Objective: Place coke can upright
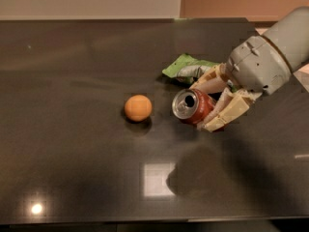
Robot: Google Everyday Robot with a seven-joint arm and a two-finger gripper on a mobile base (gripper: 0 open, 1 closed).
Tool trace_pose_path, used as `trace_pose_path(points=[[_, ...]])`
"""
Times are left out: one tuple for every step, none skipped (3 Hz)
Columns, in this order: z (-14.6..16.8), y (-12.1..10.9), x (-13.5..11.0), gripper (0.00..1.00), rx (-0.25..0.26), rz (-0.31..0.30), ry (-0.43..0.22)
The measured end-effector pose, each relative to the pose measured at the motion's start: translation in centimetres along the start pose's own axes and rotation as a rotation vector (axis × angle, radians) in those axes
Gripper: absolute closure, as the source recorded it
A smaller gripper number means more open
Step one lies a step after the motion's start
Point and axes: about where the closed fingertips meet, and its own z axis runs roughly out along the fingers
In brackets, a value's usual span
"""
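The red coke can (pixel 194 106) lies on its side in my gripper (pixel 208 103), lifted above the dark table (pixel 72 153), its silver top facing left toward the camera. The gripper's cream fingers (pixel 227 115) are shut on the can from above and below. The can's shadow falls on the table below it. The grey arm reaches in from the right edge.
An orange ball (pixel 138 107) sits on the table just left of the can. A green and silver snack bag (pixel 186 66) lies behind the gripper. The table's front edge runs along the bottom, a wall stands behind the far edge.
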Motion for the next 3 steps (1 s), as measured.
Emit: trace_pose_path(points=[[-0.1,-0.3,0.1,1.00,0.071,0.041,-0.162],[-0.2,-0.1,1.5,1.00,0.131,0.116,-0.266],[0.1,-0.2,3.2,1.00,0.182,0.192,-0.345]])
